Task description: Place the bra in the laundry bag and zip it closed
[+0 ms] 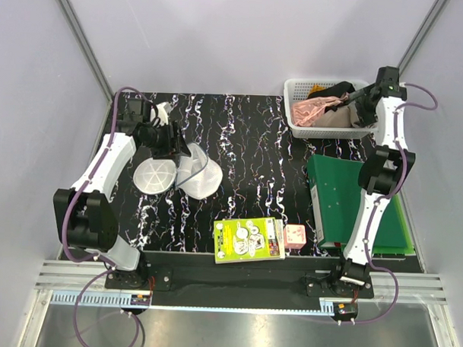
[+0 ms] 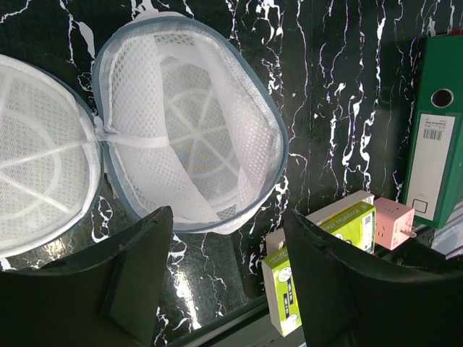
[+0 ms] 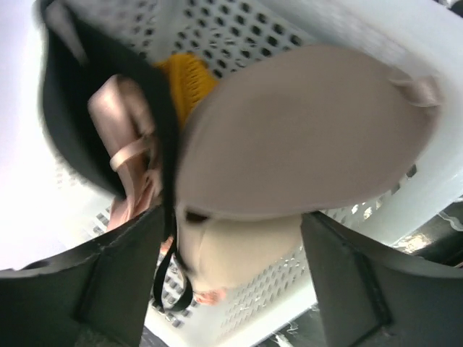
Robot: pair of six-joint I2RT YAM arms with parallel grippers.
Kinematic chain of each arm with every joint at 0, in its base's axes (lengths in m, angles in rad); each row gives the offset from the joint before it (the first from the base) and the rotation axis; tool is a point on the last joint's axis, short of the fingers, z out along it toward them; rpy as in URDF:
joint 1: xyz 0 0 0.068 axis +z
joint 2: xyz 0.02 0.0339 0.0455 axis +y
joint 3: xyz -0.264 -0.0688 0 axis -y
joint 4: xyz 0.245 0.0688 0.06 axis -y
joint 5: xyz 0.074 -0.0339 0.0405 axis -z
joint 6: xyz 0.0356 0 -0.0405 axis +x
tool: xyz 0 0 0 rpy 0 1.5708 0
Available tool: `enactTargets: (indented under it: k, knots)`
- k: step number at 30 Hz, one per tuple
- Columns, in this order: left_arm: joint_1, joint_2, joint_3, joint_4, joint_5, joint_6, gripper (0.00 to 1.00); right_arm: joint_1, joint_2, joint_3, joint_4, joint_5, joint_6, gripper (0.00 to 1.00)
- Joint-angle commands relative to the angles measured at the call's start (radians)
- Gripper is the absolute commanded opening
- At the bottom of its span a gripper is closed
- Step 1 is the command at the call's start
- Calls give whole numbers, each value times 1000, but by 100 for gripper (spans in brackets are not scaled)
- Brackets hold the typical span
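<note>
- Nearest me, the metal rail (image 1: 228, 284) along the table's front edge carries both arm bases.
- Just past it a green-and-yellow printed box (image 1: 250, 239) lies flat, with a pink cube (image 1: 294, 236) right beside its right end. In the left wrist view one dark finger covers the box's (image 2: 318, 253) lower corner, and the cube (image 2: 394, 220) sits behind it.
- A green binder (image 1: 352, 200) lies flat on the right side. The right arm crosses over it, and the left wrist frame cuts off its (image 2: 434, 130) far edge.
- The table (image 1: 247, 159) is black with white marble veins.
- Mid-left, the laundry bag (image 1: 182, 172) lies unzipped in two joined halves: a flat disc on the left and a deeper cup on the right, mouth up.
- The left gripper (image 1: 172, 145) hangs at the bag's far edge with its jaws wide and nothing between them. From its own camera the bag (image 2: 195, 130) lies just beyond the left gripper (image 2: 228, 282), and the frame clips the disc half.
- At the far right corner, the right gripper (image 1: 354, 102) reaches into the white lattice basket (image 1: 295, 88) and hides much of the bra (image 1: 338, 116).
- The right wrist picture is blurred. The right gripper (image 3: 231, 282) stands wide, and the bra (image 3: 304, 137) lies in the basket (image 3: 239, 29), its cup just beyond the fingertips. I cannot tell whether they touch.
- A pink garment, a black garment and a yellow cloth share the basket.
- Pale grey walls (image 1: 236, 37) close in the far side.
</note>
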Motion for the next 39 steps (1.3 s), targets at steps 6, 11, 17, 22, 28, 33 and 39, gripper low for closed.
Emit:
enactTargets:
  k: [6, 11, 17, 22, 28, 33, 39]
  knots:
    - [-16, 4, 66, 17, 8, 11, 65, -63, -13, -86, 66, -124, 374, 90]
    - [-17, 1, 69, 9, 4, 10, 65, -70, 4, -74, 72, -153, 441, 63]
    - [-25, -28, 64, -3, 2, 6, 64, -83, 30, -33, 80, -243, 484, 25]
    - [-39, -60, 47, -11, -2, -9, 64, -89, -74, 3, 72, -181, 378, 0]
    - [-48, -143, -8, -17, -1, -43, 63, -89, -240, -20, 29, -110, 211, 0]
    - [-56, -256, -88, -26, 7, -96, 64, -89, -289, 35, 26, -87, 68, 0]
    - [-71, -375, -178, -28, -1, -171, 64, -87, -358, 121, 19, -140, 18, 0]
